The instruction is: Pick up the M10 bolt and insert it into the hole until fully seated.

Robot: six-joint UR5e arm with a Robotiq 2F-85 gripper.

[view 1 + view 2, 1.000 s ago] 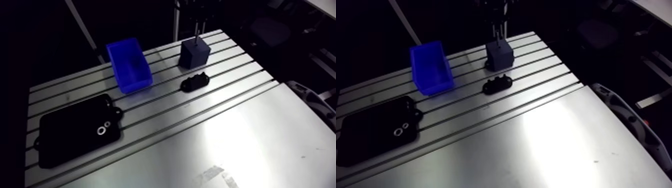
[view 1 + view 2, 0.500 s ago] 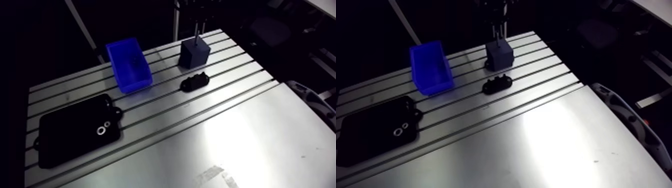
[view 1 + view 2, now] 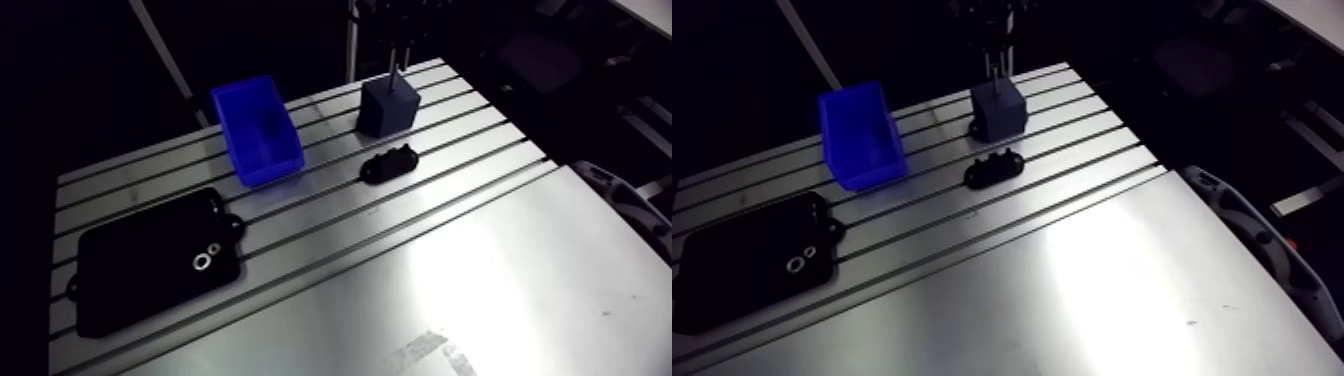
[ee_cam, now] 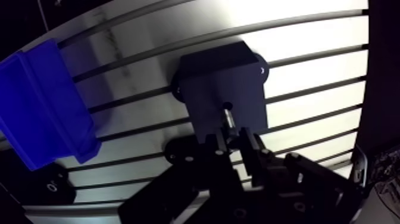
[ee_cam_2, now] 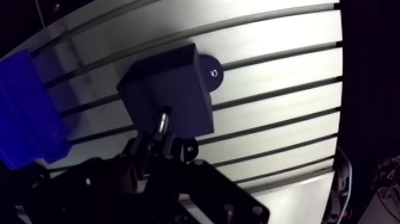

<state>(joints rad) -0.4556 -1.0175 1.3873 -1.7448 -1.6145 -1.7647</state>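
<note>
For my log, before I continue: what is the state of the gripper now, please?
Gripper: shut on the M10 bolt, with the bolt's tip at the top face of the dark block.

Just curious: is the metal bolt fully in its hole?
No: the silver metal bolt meets the dark block at its hole, shank exposed.

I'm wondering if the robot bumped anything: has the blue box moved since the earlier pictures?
No. The blue box sits across the same grooves of the table, just as far from the dark block as before.
</note>
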